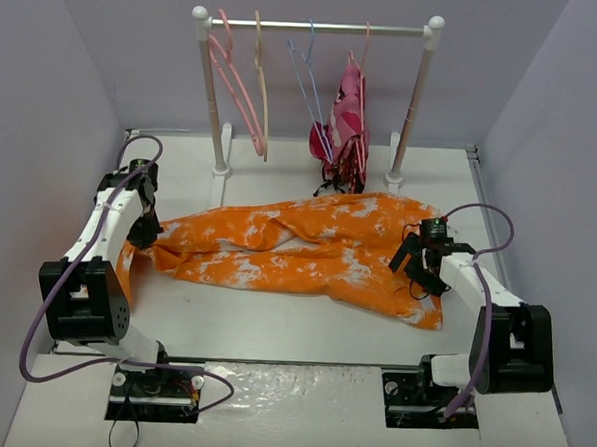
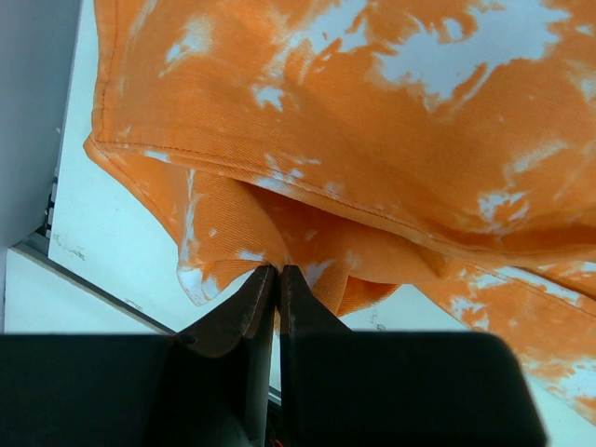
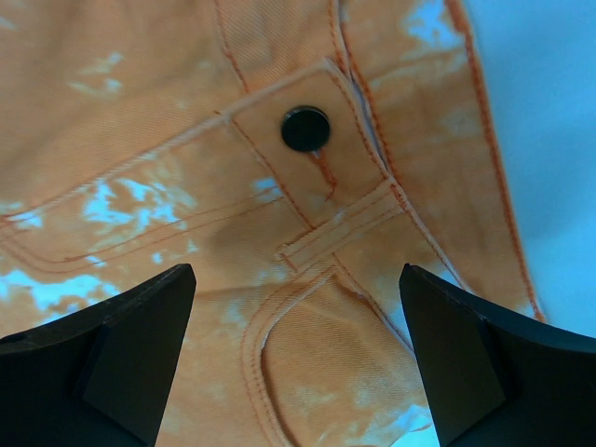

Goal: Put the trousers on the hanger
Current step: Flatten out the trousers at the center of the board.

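Orange trousers (image 1: 297, 245) lie across the table (image 1: 273, 322); my left jaws pinch a leg hem tight, my right jaws gape wide over the waistband button (image 3: 305, 128). Beyond, the pink hanger (image 1: 239, 98) hangs on the rail (image 1: 319, 27).

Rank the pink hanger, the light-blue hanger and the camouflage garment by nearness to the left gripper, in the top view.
From the left gripper:
1. pink hanger, left end of the rail
2. light-blue hanger, mid-rail
3. camouflage garment, right of it
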